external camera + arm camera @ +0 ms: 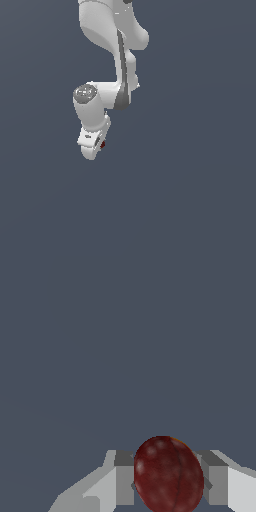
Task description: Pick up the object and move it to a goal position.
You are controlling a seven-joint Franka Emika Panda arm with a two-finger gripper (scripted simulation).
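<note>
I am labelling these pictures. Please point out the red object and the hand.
Object (168,474): wrist view, middle of its dark red surface.
Hand (170,478): wrist view, midway between its two grey fingertips.
Hand (93,145): exterior view, its white lower end.

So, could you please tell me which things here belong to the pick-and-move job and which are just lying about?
Part of the job:
- dark red roundish object, held between the fingers
- white hand, closed on it

Lying about:
- nothing else visible, only the plain grey background
</note>
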